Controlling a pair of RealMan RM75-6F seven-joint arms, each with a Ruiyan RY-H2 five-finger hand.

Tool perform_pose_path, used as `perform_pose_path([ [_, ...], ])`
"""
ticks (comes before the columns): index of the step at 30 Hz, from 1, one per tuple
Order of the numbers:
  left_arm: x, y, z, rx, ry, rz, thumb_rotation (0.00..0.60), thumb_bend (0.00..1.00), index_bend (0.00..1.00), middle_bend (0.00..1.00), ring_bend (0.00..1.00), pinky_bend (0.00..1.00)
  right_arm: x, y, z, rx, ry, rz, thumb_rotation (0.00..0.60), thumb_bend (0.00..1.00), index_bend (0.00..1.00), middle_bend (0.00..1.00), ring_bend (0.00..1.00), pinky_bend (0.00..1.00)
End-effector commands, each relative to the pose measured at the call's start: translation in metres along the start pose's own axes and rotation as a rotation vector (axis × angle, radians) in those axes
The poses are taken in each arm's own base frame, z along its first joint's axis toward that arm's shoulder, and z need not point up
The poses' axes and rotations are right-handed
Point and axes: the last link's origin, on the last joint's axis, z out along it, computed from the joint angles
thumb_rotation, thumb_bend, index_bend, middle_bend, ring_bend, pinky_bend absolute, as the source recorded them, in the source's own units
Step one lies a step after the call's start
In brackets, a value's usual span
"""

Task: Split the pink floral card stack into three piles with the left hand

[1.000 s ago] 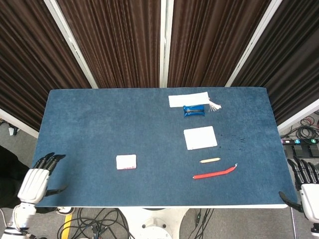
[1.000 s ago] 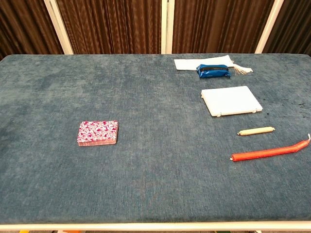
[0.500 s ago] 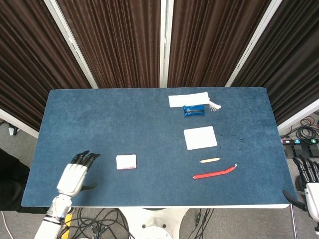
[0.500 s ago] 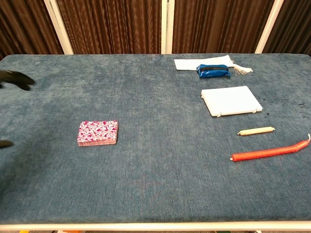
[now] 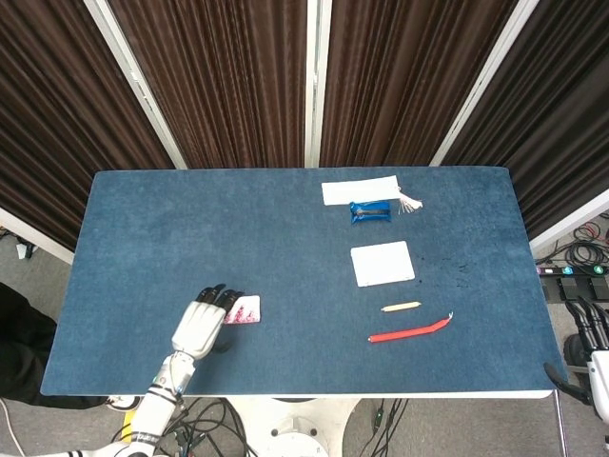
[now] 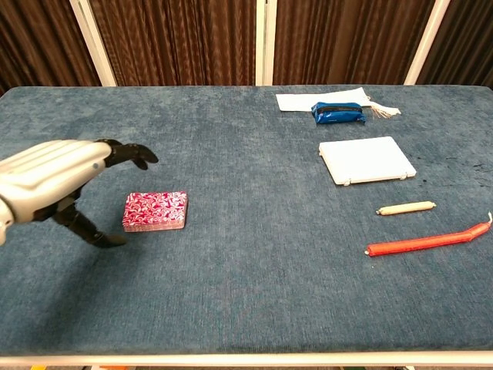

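The pink floral card stack point(image 6: 155, 210) lies flat on the blue table as one pile, left of centre; in the head view the card stack point(image 5: 245, 310) is partly covered by fingers. My left hand point(image 6: 62, 185) hovers just left of and above the stack, fingers spread with the thumb low beside its left edge, holding nothing. From above, the left hand point(image 5: 203, 324) overlaps the stack's left side. My right hand point(image 5: 598, 365) stays off the table's right front corner, cut by the frame edge.
To the right lie a white flat case point(image 6: 366, 159), a cream stick point(image 6: 405, 207) and a red stick point(image 6: 428, 240). At the back sit a blue pouch point(image 6: 337, 112) and a white paper point(image 6: 308, 101). The table edge point(image 6: 246, 358) runs along the front.
My left hand has swept from beyond the table's left edge rightward over the table and now reaches the card stack. The stack has not moved; the right hand has barely moved.
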Motion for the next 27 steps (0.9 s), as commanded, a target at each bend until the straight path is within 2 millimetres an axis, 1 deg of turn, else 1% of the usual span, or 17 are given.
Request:
perform_pose_path([
  [1,0.003,0.003,0.008,0.003,0.009,-0.013,0.6,0.12,0.17,0.2,0.09,0.17,-0.001,0.002,0.0,-0.004,-0.004,0.004,0.6,0.11,0.0,0.0,0.0,0.0],
  [6,0.004,0.006,0.02,0.0,0.01,-0.007,0.6,0.12,0.17,0.2,0.09,0.17,-0.004,0.003,0.001,-0.005,-0.013,0.009,0.6,0.11,0.0,0.0,0.0,0.0],
  [11,0.0,0.011,0.028,-0.008,-0.018,-0.007,0.6,0.12,0.17,0.2,0.09,0.17,-0.002,0.005,0.002,-0.008,-0.008,0.012,0.6,0.11,0.0,0.0,0.0,0.0],
  [16,-0.002,0.015,0.036,-0.021,-0.03,0.024,0.6,0.13,0.17,0.23,0.09,0.17,-0.001,0.006,0.001,-0.008,-0.007,0.017,0.6,0.11,0.0,0.0,0.0,0.0],
  [21,-0.006,0.012,0.044,-0.006,-0.048,0.053,0.6,0.16,0.18,0.24,0.09,0.17,-0.001,0.006,0.002,-0.006,-0.007,0.019,0.6,0.11,0.0,0.0,0.0,0.0],
  [27,-0.011,0.007,0.049,0.026,-0.068,0.058,0.6,0.16,0.2,0.24,0.09,0.17,-0.003,0.007,0.002,-0.008,-0.01,0.021,0.6,0.11,0.0,0.0,0.0,0.0],
])
